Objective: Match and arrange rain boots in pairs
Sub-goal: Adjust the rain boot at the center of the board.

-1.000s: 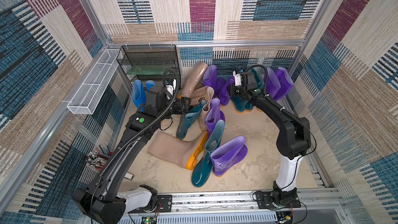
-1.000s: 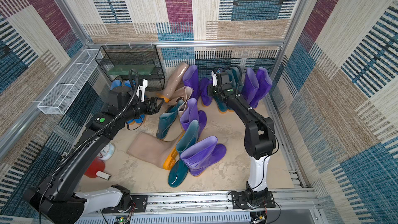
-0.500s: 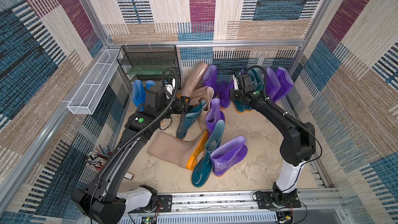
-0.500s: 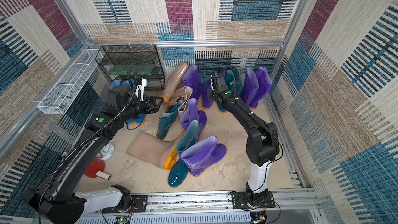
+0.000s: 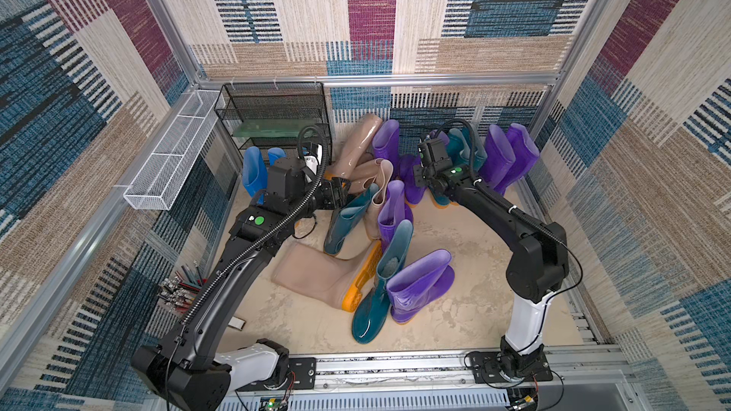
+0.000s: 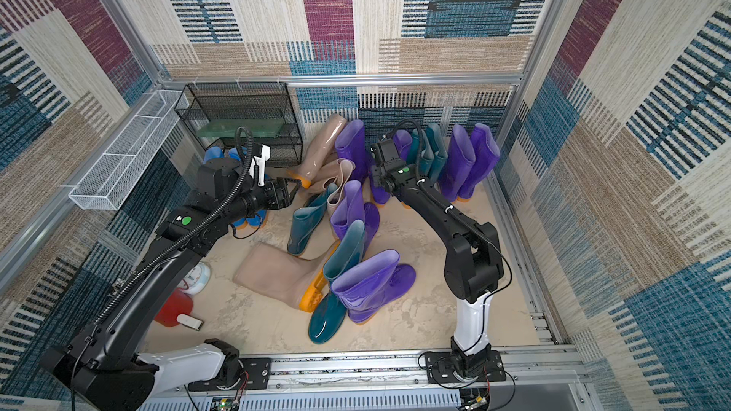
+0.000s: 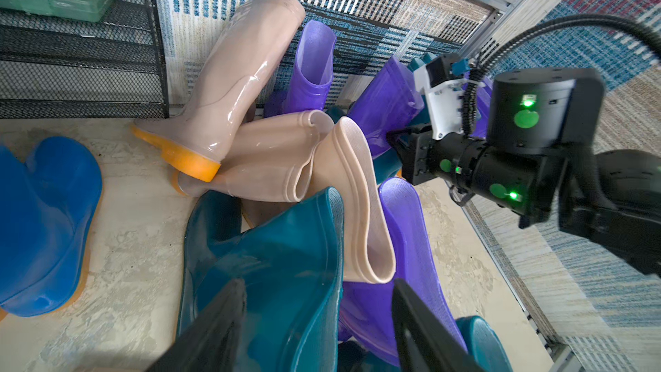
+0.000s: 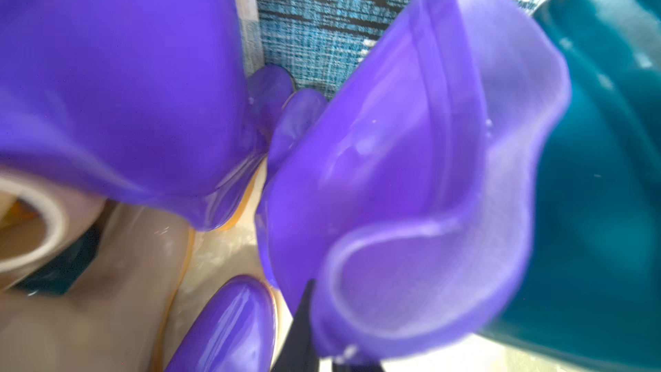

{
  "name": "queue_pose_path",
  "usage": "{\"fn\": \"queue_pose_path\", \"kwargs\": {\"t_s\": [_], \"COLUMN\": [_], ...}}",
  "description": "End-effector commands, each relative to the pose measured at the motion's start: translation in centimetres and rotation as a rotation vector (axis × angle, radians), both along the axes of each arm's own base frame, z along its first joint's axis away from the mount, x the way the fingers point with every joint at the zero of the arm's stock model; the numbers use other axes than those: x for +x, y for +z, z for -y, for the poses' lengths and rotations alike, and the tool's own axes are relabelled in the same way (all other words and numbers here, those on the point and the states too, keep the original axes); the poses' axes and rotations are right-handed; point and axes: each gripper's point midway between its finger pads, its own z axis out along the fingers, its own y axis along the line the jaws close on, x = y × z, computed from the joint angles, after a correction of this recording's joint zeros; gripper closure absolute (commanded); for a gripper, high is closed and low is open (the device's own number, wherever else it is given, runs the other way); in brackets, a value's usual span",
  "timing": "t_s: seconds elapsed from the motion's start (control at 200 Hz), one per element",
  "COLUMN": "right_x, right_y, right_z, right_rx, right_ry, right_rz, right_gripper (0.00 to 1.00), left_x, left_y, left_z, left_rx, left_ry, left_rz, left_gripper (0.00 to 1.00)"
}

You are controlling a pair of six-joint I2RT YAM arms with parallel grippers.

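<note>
The rain boots crowd the back and middle of the sandy floor. A short teal boot [image 5: 347, 220] leans in the middle; my left gripper [image 5: 342, 191] hangs open over its cuff [image 7: 332, 245], one finger on each side of the rim. Beside it stand beige boots [image 7: 250, 159] and purple ones [image 5: 392, 207]. A beige boot [image 5: 320, 272] lies flat in front, next to a tall teal boot [image 5: 379, 290] and a short purple boot [image 5: 420, 288]. My right gripper [image 5: 420, 183] sits low among the back purple boots; a purple cuff [image 8: 411, 191] lies against one dark finger [image 8: 302, 320], the other is hidden.
A black wire rack [image 5: 273, 112] holding a green box stands at the back left, with blue boots [image 5: 253, 170] in front of it. A white wire basket [image 5: 170, 156] hangs on the left wall. Tall purple [image 5: 510, 156] and teal [image 5: 468, 144] pairs line the back right.
My right wrist has shifted a little to the left along the back row of boots. The left arm has stayed where it was.
</note>
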Motion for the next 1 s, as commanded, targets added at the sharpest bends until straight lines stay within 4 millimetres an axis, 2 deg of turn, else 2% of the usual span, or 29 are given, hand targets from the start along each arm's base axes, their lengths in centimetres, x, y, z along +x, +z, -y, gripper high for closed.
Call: {"fn": "queue_pose_path", "kwargs": {"t_s": [0.0, 0.055, 0.15, 0.331, 0.456, 0.641, 0.756, 0.826, 0.901, 0.992], "right_x": [0.4, 0.0, -1.0, -3.2, -4.2, -4.3, -5.2, -6.6, -8.8, -12.5], "right_y": [-0.1, 0.2, 2.7, 7.4, 8.5, 7.6, 9.5, 11.5, 12.6, 12.3], "right_z": [-0.7, -0.9, -0.6, 0.6, 0.7, 0.5, 0.5, 0.9, 2.0, 3.5], "right_rx": [-0.025, -0.014, 0.046, 0.163, 0.189, 0.196, 0.211, 0.237, 0.290, 0.343], "right_ry": [0.003, 0.005, 0.015, 0.004, 0.028, 0.036, 0.016, -0.014, -0.059, -0.078], "right_rz": [0.019, 0.020, 0.060, 0.125, 0.152, 0.120, 0.148, 0.185, 0.203, 0.195], "right_gripper": [0.51, 0.40, 0.27, 0.15, 0.13, 0.13, 0.13, 0.13, 0.13, 0.12], "left_x": [-0.3, -0.3, -0.4, -1.3, -1.9, -2.6, -2.9, -3.5, -4.6, -6.6], "left_y": [0.6, 0.6, 1.0, 0.3, 0.0, -0.7, -0.7, -0.6, -0.8, -1.3], "left_z": [0.7, 1.0, 2.1, 4.2, 4.6, 4.3, 4.2, 4.5, 5.1, 6.2], "left_rx": [-0.015, 0.004, 0.042, 0.148, 0.185, 0.189, 0.192, 0.194, 0.204, 0.219], "left_ry": [-0.027, -0.034, -0.063, -0.114, -0.125, -0.131, -0.132, -0.154, -0.189, -0.266], "left_rz": [-0.019, -0.029, -0.022, -0.012, 0.006, 0.001, 0.001, 0.005, 0.013, 0.012], "left_gripper": [0.32, 0.32, 0.31, 0.30, 0.30, 0.30, 0.30, 0.30, 0.30, 0.30]}}
